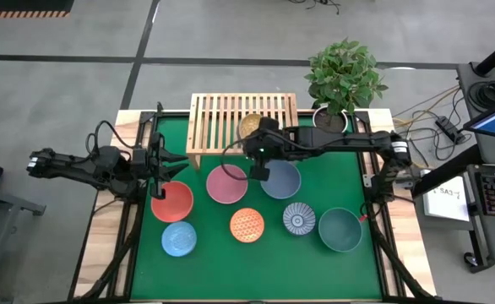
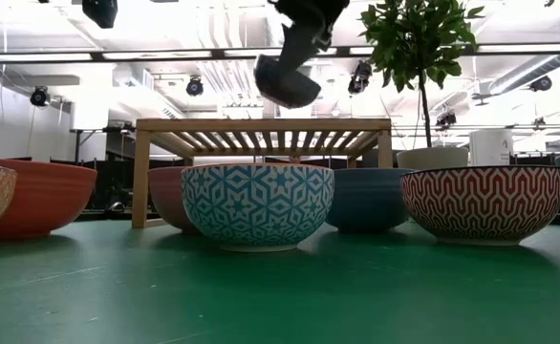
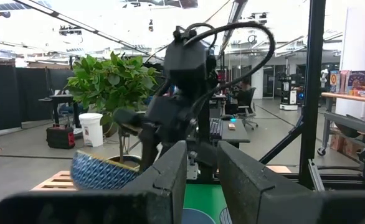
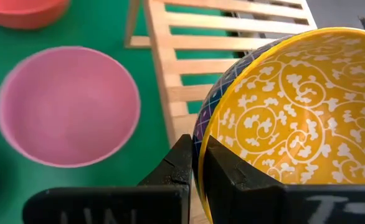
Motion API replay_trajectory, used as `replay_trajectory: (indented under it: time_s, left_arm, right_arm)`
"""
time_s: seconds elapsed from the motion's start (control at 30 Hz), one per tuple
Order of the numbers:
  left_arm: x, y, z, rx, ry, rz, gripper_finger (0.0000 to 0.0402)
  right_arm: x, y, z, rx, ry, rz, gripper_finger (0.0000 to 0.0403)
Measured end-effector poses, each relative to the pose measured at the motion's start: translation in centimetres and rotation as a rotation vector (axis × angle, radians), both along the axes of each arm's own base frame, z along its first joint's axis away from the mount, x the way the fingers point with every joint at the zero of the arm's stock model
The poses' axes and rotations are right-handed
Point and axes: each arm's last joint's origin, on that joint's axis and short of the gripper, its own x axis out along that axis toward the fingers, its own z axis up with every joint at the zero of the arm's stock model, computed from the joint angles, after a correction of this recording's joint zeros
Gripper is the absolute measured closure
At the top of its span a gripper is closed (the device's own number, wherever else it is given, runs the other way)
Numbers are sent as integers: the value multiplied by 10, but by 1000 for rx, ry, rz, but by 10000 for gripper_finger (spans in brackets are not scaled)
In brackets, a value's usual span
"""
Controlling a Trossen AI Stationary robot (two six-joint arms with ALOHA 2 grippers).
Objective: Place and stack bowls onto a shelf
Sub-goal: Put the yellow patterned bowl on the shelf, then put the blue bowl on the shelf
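My right gripper (image 4: 198, 168) is shut on a bowl (image 4: 282, 118) that is yellow with white swirls inside and blue-patterned outside. It hangs over the light-wood slatted shelf (image 1: 222, 114) at the table's far edge. In the high view the bowl (image 1: 250, 125) shows just beyond the gripper (image 1: 256, 139). My left gripper (image 1: 173, 166) is open and empty at the table's left, beside the red bowl (image 1: 171, 201). Resting on the green mat are the pink (image 1: 227, 183), blue (image 1: 280, 179), light blue (image 1: 179, 238), orange patterned (image 1: 247, 225), blue-grey patterned (image 1: 299, 218) and dark teal (image 1: 340, 229) bowls. My right gripper pinches the yellow bowl's rim (image 4: 202, 127) on its near side, one finger (image 4: 177, 167) against the blue outer wall and one finger (image 4: 235, 177) inside. The fingers slant in from the table's right side and above. The bowl is lifted clear above the shelf's slats.
A potted plant (image 1: 342, 80) in a white pot stands at the far right corner, next to the shelf. The right arm (image 1: 340, 142) stretches across the table's far part from the right. The mat (image 1: 222, 274) shows bare along the near edge.
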Motion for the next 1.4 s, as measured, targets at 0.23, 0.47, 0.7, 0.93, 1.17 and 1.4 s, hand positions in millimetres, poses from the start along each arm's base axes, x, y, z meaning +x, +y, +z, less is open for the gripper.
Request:
replay_trajectory:
  time_s: [0.23, 0.47, 0.7, 0.93, 1.17, 1.4]
  left_arm:
    - [0, 0, 0, 0, 0, 0, 329]
    - [0, 0, 0, 0, 0, 0, 329]
    - [0, 0, 0, 0, 0, 0, 329]
    - [0, 0, 0, 0, 0, 0, 329]
    - [0, 0, 0, 0, 0, 0, 329]
    - [0, 0, 0, 0, 0, 0, 329]
  right_arm:
    - [3, -12, -6, -5, 19, -27, 390]
    - [1, -22, -7, -1, 19, -55, 390]
    - [1, -31, -9, 21, 10, -100, 376]
    - [1, -37, -10, 24, 10, -121, 342]
    - [-4, -35, 2, 42, -38, -148, 340]
    - [-9, -34, 18, 55, -75, -157, 340]
